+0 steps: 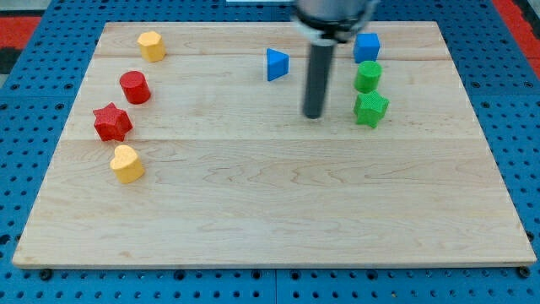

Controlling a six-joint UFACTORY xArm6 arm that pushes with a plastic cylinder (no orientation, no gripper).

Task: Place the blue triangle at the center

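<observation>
The blue triangle [277,64] lies near the view's top, straight behind the middle of the wooden board [270,203]. My tip [313,115] rests on the board to the right of and below the triangle, apart from it. The tip stands left of the green star [370,109], with a gap between them.
A blue cube [367,46], a green cylinder [368,76] and the green star line up at the top right. At the left are a yellow hexagon [151,46], a red cylinder [134,87], a red star [111,122] and a yellow heart [126,164].
</observation>
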